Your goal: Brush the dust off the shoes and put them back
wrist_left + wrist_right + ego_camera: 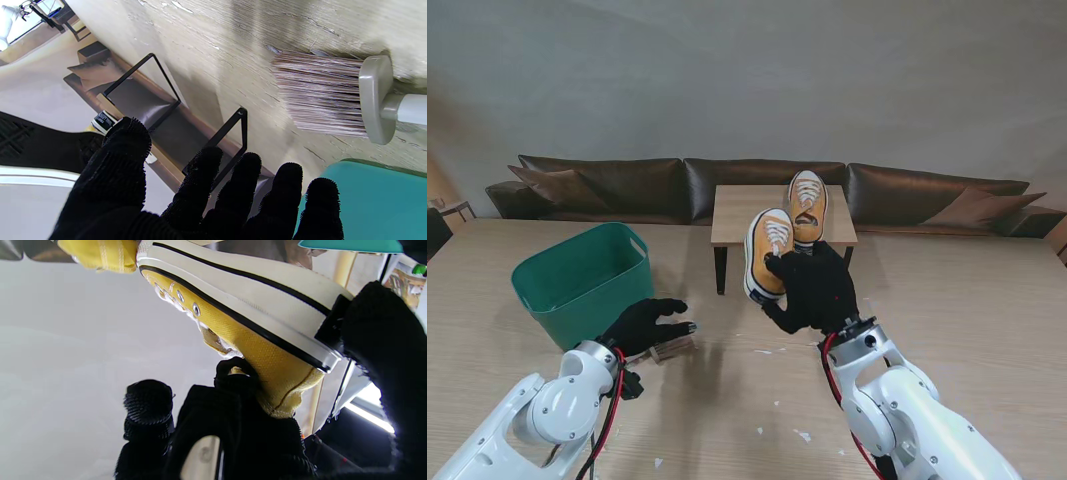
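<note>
My right hand is shut on the heel of a yellow sneaker with white laces and a white sole, holding it in the air, toe pointing away from me. The right wrist view shows the same sneaker with my fingers clamped on its heel. A second yellow sneaker rests on the small wooden stand farther back. A brush lies on the table with my open left hand hovering over it. In the left wrist view the brush shows brown bristles and a grey head, apart from my fingers.
A green plastic basket stands on the table at my left, right beside the left hand. White specks of dust lie on the wood nearer to me. A dark brown sofa runs along the far edge.
</note>
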You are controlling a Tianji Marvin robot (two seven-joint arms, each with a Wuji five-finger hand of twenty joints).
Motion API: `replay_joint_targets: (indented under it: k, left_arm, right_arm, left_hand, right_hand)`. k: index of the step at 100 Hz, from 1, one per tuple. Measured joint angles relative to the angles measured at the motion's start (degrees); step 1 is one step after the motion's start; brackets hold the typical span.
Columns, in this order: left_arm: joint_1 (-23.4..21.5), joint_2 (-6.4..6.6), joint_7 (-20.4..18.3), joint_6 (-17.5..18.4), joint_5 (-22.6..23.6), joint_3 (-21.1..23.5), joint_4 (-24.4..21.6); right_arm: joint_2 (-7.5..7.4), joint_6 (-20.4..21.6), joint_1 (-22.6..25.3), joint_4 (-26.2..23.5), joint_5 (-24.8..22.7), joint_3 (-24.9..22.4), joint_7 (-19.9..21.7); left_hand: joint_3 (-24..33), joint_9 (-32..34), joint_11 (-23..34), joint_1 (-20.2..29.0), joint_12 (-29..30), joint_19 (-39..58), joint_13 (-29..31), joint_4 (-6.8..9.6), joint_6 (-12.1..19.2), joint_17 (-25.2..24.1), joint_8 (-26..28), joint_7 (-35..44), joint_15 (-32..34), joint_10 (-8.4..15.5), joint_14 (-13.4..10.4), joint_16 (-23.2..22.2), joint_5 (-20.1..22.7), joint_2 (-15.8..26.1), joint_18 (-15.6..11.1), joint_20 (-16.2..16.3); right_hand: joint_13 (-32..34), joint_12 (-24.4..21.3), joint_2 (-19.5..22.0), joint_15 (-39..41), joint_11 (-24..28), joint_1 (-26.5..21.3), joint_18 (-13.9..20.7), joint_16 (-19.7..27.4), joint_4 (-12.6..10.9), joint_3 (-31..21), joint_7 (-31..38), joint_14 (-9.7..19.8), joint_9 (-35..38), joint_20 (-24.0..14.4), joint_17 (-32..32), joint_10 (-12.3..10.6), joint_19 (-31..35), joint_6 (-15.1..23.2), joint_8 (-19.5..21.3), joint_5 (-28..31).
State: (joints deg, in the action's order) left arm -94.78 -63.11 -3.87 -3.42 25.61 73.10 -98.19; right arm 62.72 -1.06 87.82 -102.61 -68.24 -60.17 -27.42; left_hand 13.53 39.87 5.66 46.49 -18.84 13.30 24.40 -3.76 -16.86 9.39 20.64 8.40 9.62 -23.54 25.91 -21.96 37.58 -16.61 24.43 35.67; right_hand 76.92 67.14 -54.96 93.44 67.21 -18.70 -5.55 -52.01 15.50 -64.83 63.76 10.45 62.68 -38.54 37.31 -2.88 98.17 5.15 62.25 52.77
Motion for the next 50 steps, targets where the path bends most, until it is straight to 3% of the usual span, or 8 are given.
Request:
replay_joint_targets:
  k: [25, 50]
  left_arm:
    - [-0.13, -0.01, 0.30, -0.80, 0.14, 0.02, -0.17]
    - [-0.21, -0.06, 0.56, -2.05, 0.35, -0.06, -0.66]
  right_arm:
    - [0.06, 5.65, 5.62, -0.56, 1.50, -2.22, -3.31]
    - [-0.29, 8.95, 6.75, 0.60, 1.99, -1.55, -4.11]
  left_hand:
    - [0.00, 0.00, 0.00, 0.00, 0.00, 0.00, 0.00, 0.00, 0.00, 0.00, 0.00, 0.00, 0.00, 0.00, 0.00, 0.00, 0.01, 0.00, 0.00, 0.00]
    - [-0.01, 0.00, 0.00, 0.00, 0.00, 0.00, 0.00, 0.00, -0.05, 0.00, 0.53, 0.15, 0.00, -0.01, 0.00, 0.00, 0.60, 0.00, 0.00, 0.00]
  right_hand:
    - [0.00, 0.06, 0.01, 0.00, 0.05, 0.00, 0.00, 0.00, 0.00, 0.00, 1.71, -0.03, 0.01, -1.24, 0.00, 0.00, 0.02, -0.39, 0.02, 1.07]
    - [0.00, 0.55, 0.05, 0.00, 0.14, 0.00, 0.00, 0.00, 0.00, 0.00, 3.17, -0.09, 0.03, -1.27, 0.00, 0.00, 0.02, -0.57, 0.03, 1.22]
